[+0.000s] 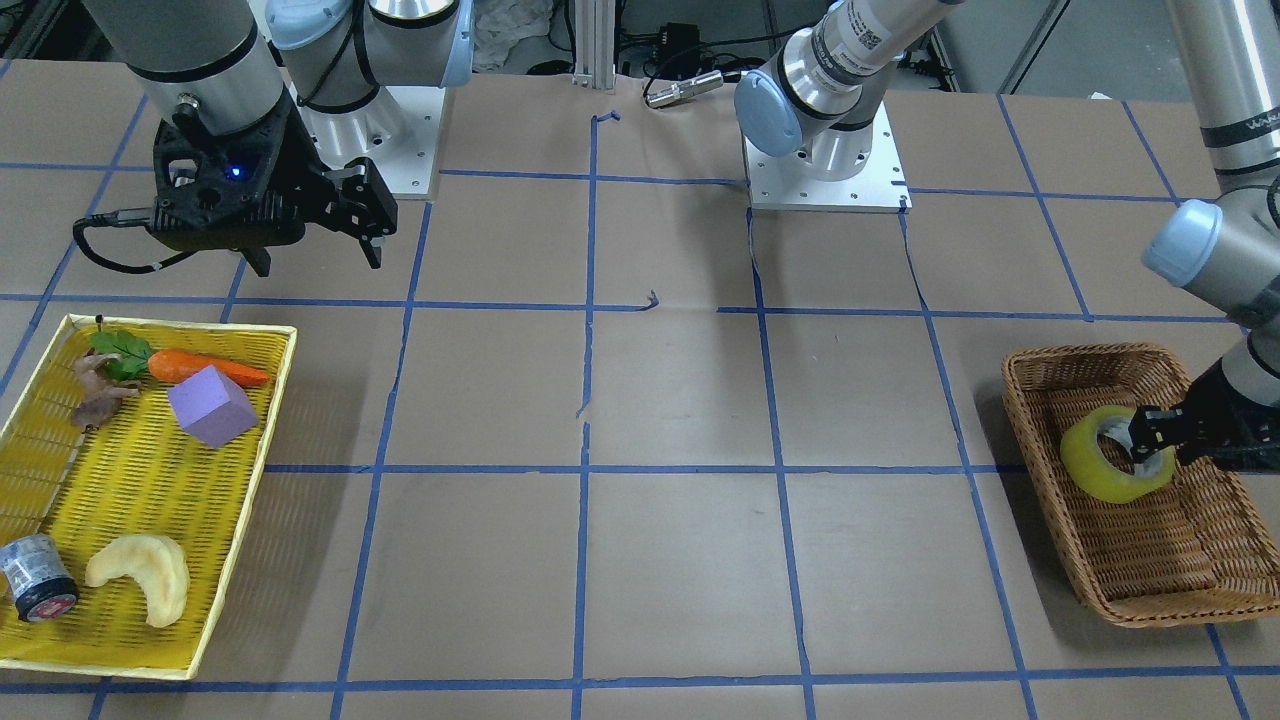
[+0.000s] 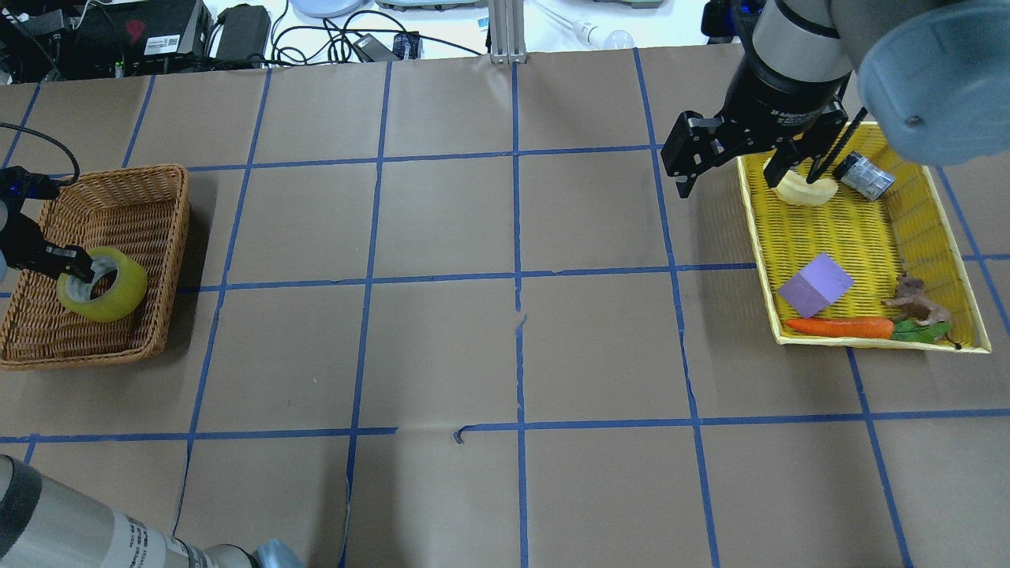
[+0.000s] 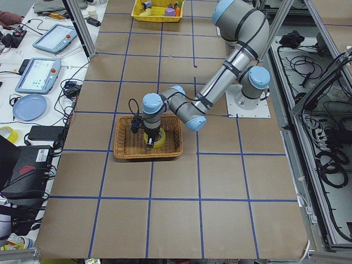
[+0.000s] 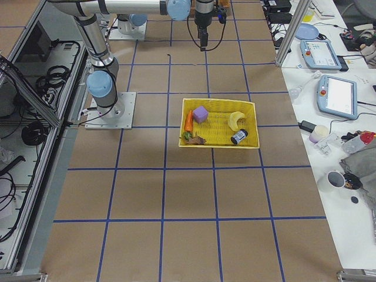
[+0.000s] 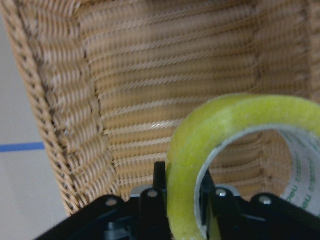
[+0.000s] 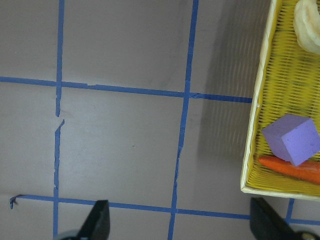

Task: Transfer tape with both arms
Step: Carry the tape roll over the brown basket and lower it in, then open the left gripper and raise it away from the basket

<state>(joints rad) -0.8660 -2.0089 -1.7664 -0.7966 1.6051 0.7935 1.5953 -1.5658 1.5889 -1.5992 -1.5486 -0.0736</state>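
The yellow-green tape roll (image 1: 1105, 465) lies in a brown wicker basket (image 1: 1150, 590). My left gripper (image 1: 1140, 440) is opening around the tape's wall, one finger inside the ring and one outside. The left wrist view shows the tape (image 5: 200, 145) between the black fingers (image 5: 160, 185). In the overhead view the tape (image 2: 118, 296) and left gripper (image 2: 75, 268) are at the far left. My right gripper (image 2: 730, 181) is open and empty, held above the table by the yellow tray's edge. It also shows in the front view (image 1: 318, 262).
A yellow tray (image 1: 290, 350) holds a purple cube (image 1: 210, 405), a carrot (image 1: 200, 368), a pale curved piece (image 1: 140, 575), a small grey cylinder (image 1: 35, 578) and a brown figure (image 1: 100, 390). Brown paper with blue tape lines covers the table between basket and tray.
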